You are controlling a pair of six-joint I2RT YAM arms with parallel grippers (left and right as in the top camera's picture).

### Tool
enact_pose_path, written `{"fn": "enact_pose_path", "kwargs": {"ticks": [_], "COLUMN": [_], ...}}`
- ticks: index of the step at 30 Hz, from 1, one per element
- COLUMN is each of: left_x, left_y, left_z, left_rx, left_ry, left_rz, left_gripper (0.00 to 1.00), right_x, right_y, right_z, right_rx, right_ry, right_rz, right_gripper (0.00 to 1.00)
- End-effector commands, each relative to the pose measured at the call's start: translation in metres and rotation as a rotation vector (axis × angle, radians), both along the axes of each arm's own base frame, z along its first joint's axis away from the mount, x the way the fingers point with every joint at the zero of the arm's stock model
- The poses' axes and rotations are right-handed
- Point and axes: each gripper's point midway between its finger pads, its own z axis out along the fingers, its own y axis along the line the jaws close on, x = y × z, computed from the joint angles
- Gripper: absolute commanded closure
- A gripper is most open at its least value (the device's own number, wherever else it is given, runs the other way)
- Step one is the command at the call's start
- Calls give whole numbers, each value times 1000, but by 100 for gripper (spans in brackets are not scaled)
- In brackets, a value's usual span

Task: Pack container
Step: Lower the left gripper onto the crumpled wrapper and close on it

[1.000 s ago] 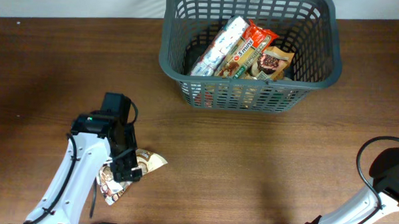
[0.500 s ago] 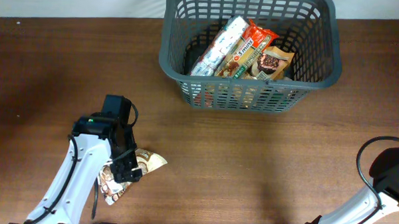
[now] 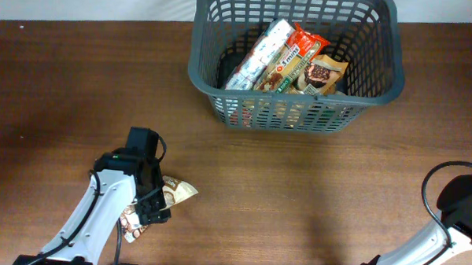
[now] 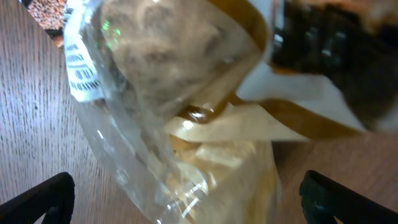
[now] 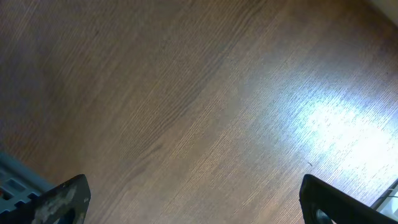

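Note:
The dark grey slotted container (image 3: 197,67) stands at the back centre of the table. It holds a white long packet (image 3: 259,53), a red bar packet (image 3: 292,57) and a brown packet (image 3: 323,73). A clear snack packet with tan and brown print (image 3: 180,192) lies on the table at the front left. My left gripper (image 3: 151,208) is low over it with its fingers wide open. In the left wrist view the packet (image 4: 186,112) fills the frame between the fingertips (image 4: 186,202). My right gripper (image 5: 193,199) is open and empty over bare wood.
The right arm (image 3: 460,205) sits at the table's front right corner with its cable looped above it. The brown wooden table (image 3: 312,198) spans the view between the arms and the container.
My left arm has shifted slightly right and toward the front, settling over the snack packet. The packet, the container and the right arm have not moved.

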Motion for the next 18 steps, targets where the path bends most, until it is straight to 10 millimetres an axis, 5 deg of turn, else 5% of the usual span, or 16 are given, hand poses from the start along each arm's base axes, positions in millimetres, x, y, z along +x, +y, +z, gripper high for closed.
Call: {"fn": "enact_pose_path", "kwargs": {"ticks": [1,18], "left_x": [-7,-20], "left_y": [7,19], "left_z": [-7,-28], "left_rx": [27,92], "left_ry": [8,18], "left_rz": [19,20], "left_gripper": [1,1], "right_x": [-2,-2], "right_y": [1,1], "right_z": [4,4], "right_rx": [-6,-6], "right_ry": [-6,-6], "right_rz": [-10,-10], "right_gripper": [1,1]}}
